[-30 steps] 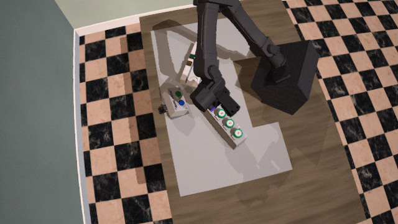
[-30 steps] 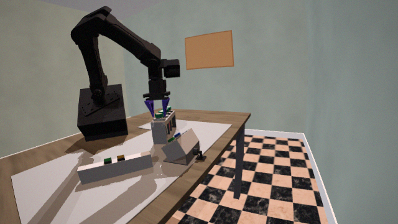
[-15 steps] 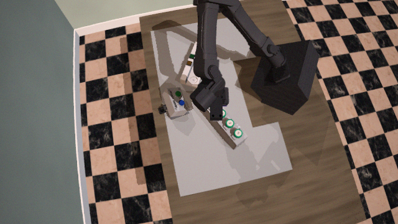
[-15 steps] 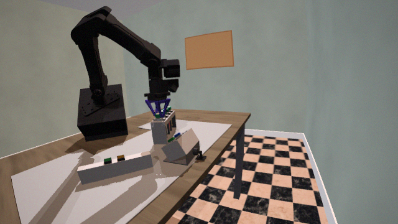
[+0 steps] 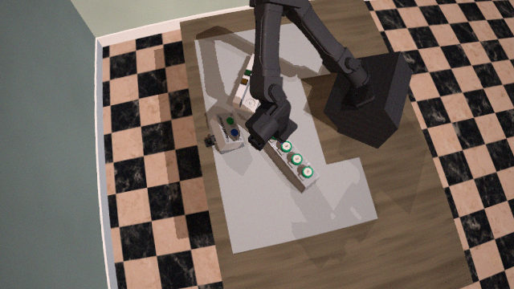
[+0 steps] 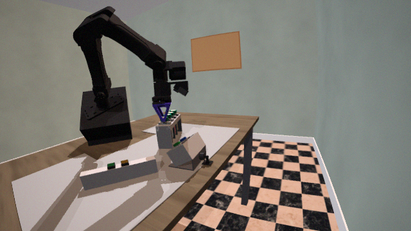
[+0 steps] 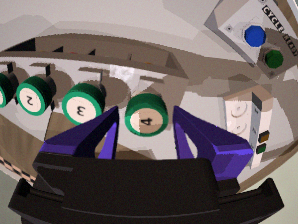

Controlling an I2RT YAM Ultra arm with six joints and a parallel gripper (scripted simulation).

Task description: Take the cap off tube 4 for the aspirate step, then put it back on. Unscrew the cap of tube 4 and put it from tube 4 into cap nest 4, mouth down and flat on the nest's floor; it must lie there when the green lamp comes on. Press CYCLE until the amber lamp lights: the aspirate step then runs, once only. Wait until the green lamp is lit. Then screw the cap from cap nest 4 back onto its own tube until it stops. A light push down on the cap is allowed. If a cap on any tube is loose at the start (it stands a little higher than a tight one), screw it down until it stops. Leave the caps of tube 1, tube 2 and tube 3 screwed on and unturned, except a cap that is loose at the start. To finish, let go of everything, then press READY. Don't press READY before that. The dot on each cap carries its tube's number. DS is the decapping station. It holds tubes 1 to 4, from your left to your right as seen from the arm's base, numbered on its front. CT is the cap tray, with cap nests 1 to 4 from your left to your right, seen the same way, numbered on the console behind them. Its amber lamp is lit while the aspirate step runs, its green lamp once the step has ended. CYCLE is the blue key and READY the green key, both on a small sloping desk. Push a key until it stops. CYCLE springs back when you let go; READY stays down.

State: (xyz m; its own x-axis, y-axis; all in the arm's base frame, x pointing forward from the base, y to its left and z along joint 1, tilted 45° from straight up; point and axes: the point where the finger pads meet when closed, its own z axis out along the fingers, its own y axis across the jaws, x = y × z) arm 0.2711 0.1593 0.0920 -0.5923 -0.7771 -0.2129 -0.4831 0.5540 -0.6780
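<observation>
I see a wooden table (image 6: 225,120) at frame centre | grey mat (image 5: 281,225) spread over its top | checkered floor (image 6: 289,199) lower right | orange board (image 6: 216,51) on the wall, upper centre | white skirting (image 5: 99,120) along the left wall

Black arm (image 6: 96,48) with purple gripper (image 7: 143,137), green-rimmed caps (image 5: 296,159) with white tops, blue key (image 7: 254,35), green key (image 7: 273,59), grey mat (image 5: 257,209), wood-brown table (image 5: 401,233), black-and-tan checkered floor (image 5: 462,100).

Top view overhead; exterior low from table's far end; wrist close above tubes (image 7: 83,103).
</observation>
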